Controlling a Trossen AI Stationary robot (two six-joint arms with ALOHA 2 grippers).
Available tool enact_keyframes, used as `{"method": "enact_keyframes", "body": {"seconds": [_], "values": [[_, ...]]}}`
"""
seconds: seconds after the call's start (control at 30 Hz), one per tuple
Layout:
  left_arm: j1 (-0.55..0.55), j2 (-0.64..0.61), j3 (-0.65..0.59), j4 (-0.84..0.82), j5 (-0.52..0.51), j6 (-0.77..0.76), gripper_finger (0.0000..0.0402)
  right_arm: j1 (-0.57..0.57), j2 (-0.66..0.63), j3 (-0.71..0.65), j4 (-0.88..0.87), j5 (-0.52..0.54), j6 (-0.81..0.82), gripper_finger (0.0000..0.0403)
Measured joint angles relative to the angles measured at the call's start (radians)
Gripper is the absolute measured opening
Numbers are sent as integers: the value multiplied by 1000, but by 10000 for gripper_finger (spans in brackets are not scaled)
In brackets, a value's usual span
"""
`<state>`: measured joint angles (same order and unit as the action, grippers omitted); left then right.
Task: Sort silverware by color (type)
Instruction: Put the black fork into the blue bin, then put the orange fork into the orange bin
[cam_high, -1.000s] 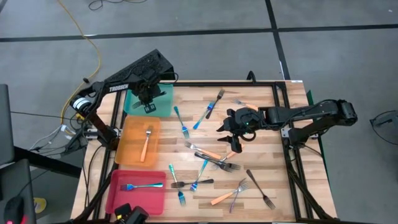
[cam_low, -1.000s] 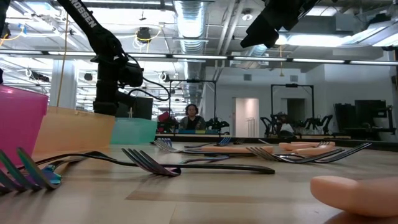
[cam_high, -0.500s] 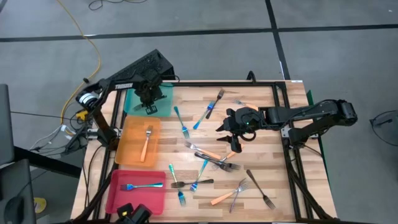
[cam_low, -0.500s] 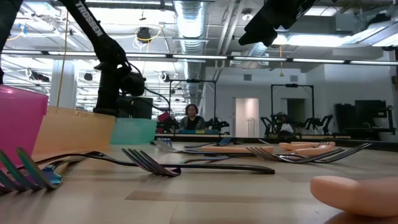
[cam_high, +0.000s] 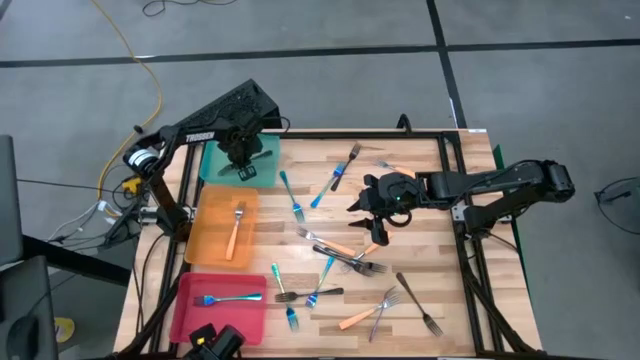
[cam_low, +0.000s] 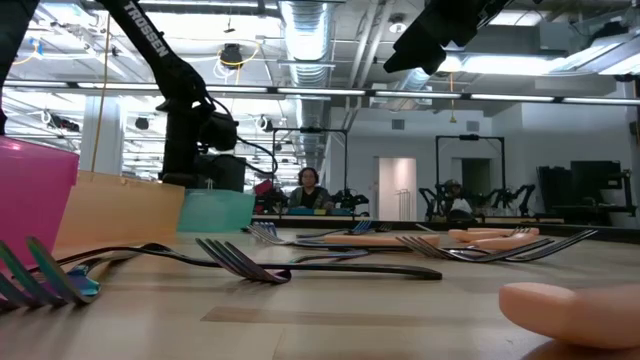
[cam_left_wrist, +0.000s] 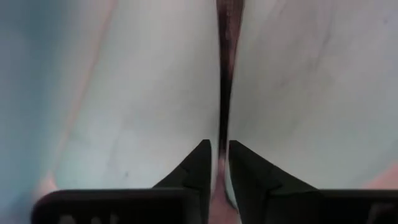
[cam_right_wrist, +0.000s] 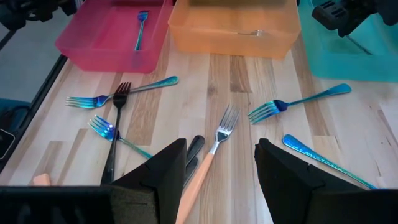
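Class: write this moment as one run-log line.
left gripper: over teal tray, dark fork between fingers | right gripper: open above table
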<state>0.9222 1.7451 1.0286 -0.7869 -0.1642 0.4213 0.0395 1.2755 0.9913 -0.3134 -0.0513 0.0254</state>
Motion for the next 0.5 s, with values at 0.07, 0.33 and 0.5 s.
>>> {"method": "enact_keyframes", "body": {"seconds": [0.07, 0.33, 0.5], "values": [[0, 0, 0, -1, 0, 3, 59, 0, 0, 0, 0, 0, 0, 210], [0, 0, 22, -26, 13, -3, 74, -3, 0, 0, 0, 0, -7, 210], [0, 0, 111, -135, 27, -24, 75, -14, 0, 0, 1, 37, -1, 210]]}}
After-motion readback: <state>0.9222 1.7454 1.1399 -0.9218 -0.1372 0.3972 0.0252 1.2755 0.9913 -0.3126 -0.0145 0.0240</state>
